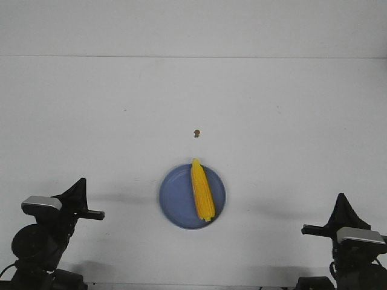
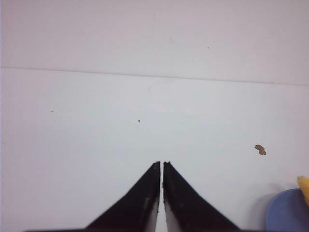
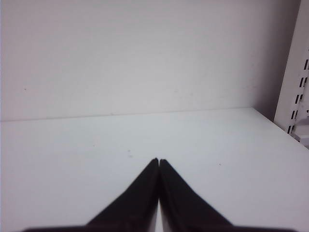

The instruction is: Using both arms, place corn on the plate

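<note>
While both arms sit at the near corners of the worktop (image 1: 91,109), neither one touches any object. The left gripper (image 2: 161,164) has its fingers (image 2: 140,198) drawn together, tip against tip, with only a hairline slit of white worktop showing between them; nothing is held. The right gripper (image 3: 158,161) is in the same condition: its fingers (image 3: 181,203) meet at the tips and carry nothing.

In the front view, the left arm (image 1: 51,226) occupies the near left corner and the right arm (image 1: 347,232) the near right corner. Each is well apart from the plate (image 1: 175,196), which lies between them on the worktop.

The corn (image 1: 201,190) lies on the plate, to the right of the plate's centre. Its pointed end faces away from the robot and reaches just over the far rim; its blunt end rests inside the near right part of the plate. The cob is slightly angled, with the blunt end set further right than the tip.

A small brown speck (image 1: 196,133) sits on the worktop beyond the plate, apart from the rim. The left wrist view shows this speck (image 2: 260,150), an edge of the plate (image 2: 285,212) and a sliver of the corn (image 2: 303,186) at the margin of its picture. The right wrist view shows bare worktop, a back wall, and a slotted white upright (image 3: 297,72) at one side.
</note>
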### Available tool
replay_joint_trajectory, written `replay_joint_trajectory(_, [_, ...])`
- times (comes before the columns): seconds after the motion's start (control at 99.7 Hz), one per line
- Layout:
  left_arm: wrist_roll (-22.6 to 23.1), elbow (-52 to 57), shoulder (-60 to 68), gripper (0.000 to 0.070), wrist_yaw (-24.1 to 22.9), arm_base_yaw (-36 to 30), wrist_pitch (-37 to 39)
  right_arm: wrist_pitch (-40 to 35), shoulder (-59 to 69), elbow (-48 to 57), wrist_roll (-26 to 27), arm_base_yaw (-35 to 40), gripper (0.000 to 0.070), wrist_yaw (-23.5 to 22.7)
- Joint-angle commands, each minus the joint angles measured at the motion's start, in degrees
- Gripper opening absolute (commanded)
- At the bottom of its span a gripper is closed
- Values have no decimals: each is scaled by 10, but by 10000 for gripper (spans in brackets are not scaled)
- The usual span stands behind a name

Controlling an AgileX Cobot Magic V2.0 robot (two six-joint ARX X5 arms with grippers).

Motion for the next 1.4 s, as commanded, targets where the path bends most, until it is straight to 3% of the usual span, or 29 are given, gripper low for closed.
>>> replay_joint_trajectory(0.0, [-3, 6, 1, 16, -2, 0, 5, 5, 1, 3, -2, 0, 0, 0])
replay_joint_trajectory(0.612, [-3, 6, 0, 16, -3, 0, 4, 5, 1, 3, -2, 0, 0, 0])
replay_joint_trajectory(0.753, [34, -4, -12, 16, -5, 2, 12, 5, 1, 3, -2, 0, 0, 0])
replay_joint_trajectory(0.993, [29, -118, -92, 16, -4, 30, 142, 5, 1, 3, -2, 0, 0, 0])
replay_joint_trajectory(1.395, [19, -239, -161, 16, -5, 57, 185, 5, 1, 3, -2, 0, 0, 0])
